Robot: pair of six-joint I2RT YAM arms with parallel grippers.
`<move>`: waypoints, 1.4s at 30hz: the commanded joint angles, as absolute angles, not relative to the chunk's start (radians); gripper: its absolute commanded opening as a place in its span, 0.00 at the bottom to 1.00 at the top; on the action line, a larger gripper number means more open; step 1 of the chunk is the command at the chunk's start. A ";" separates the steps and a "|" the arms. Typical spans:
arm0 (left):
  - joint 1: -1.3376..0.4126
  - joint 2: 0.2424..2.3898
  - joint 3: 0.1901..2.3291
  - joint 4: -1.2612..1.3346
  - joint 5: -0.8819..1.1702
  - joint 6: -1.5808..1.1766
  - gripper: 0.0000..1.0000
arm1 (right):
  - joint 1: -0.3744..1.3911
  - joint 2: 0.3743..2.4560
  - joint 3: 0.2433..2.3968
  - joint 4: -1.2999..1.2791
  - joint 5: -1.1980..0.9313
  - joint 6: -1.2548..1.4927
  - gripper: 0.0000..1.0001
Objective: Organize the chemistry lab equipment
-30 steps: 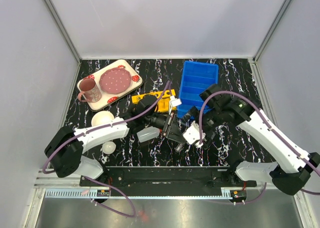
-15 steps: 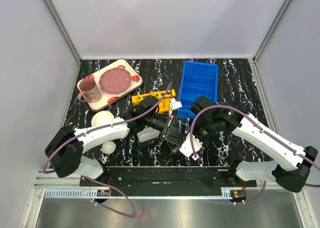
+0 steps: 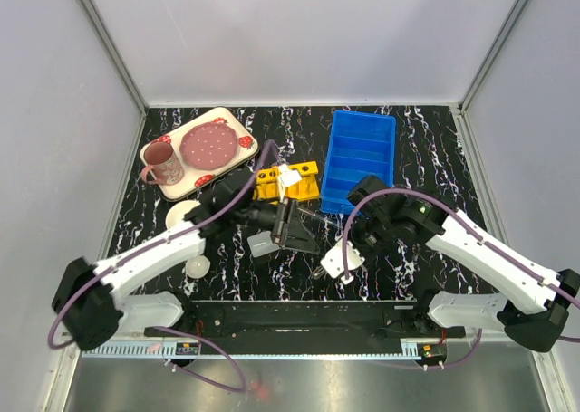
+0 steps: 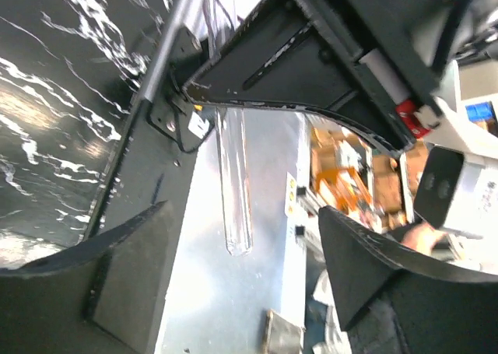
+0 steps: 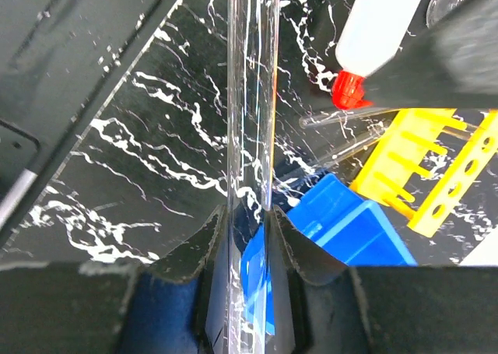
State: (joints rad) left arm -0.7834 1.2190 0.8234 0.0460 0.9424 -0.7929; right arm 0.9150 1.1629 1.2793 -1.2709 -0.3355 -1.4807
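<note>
My right gripper point(image 5: 249, 214) is shut on a thin clear test tube point(image 5: 250, 97), which runs straight out from between its fingers. In the top view that gripper point(image 3: 324, 265) is near the table's front edge. My left gripper point(image 4: 241, 253) is open, and the same tube point(image 4: 233, 183) hangs beyond its spread fingers without touching them. From above, the left gripper point(image 3: 294, 231) is just left of the right one. The red-capped squeeze bottle point(image 3: 263, 243) lies beside the left arm. The yellow tube rack point(image 3: 299, 184) is behind it. Two more test tubes point(image 5: 350, 119) lie near the rack. The small white dish point(image 3: 197, 267) is at front left.
A blue bin point(image 3: 360, 158) stands at the back right. A strawberry tray point(image 3: 234, 122) at the back left carries a pink mug point(image 3: 163, 163) and a plate point(image 3: 210, 145). A larger white bowl point(image 3: 184, 215) sits at the left, behind the dish.
The right gripper came in from the right and shut on the test tube. The left gripper then opened, let the tube go and drew back toward the rack.
</note>
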 commanded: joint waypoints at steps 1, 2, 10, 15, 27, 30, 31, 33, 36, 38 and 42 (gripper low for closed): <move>-0.723 1.016 0.770 0.022 0.780 -0.756 0.84 | 0.919 1.128 1.269 -1.206 -0.425 -1.267 0.23; -0.715 0.982 0.759 0.003 0.735 -0.743 0.87 | 0.908 1.123 1.263 -1.192 -0.446 -1.199 0.23; -0.707 0.582 0.490 0.196 0.264 -0.857 0.99 | 0.825 1.115 1.213 -0.951 -0.610 -0.824 0.24; -0.707 0.482 0.277 0.537 0.160 -1.043 0.99 | 0.781 1.138 1.186 -0.769 -0.685 -0.522 0.24; -0.712 0.540 0.281 0.669 0.150 -1.100 0.97 | 0.733 1.204 1.152 -0.591 -0.769 -0.258 0.25; -0.718 0.570 0.293 0.666 0.152 -1.094 0.92 | 0.726 1.216 1.161 -0.574 -0.779 -0.232 0.25; -0.721 0.575 0.296 0.660 0.150 -1.089 0.90 | 0.724 1.223 1.163 -0.569 -0.782 -0.224 0.25; -0.730 0.586 0.313 0.611 0.131 -1.068 0.87 | 0.724 1.227 1.166 -0.558 -0.790 -0.210 0.25; -0.750 0.589 0.328 0.575 0.097 -1.040 0.82 | 0.724 1.236 1.163 -0.554 -0.799 -0.206 0.25; -0.764 0.591 0.339 0.572 0.083 -1.031 0.80 | 0.723 1.244 1.158 -0.545 -0.804 -0.198 0.25; -0.775 0.623 0.360 0.566 0.093 -1.000 0.72 | 0.723 1.255 1.160 -0.532 -0.805 -0.184 0.25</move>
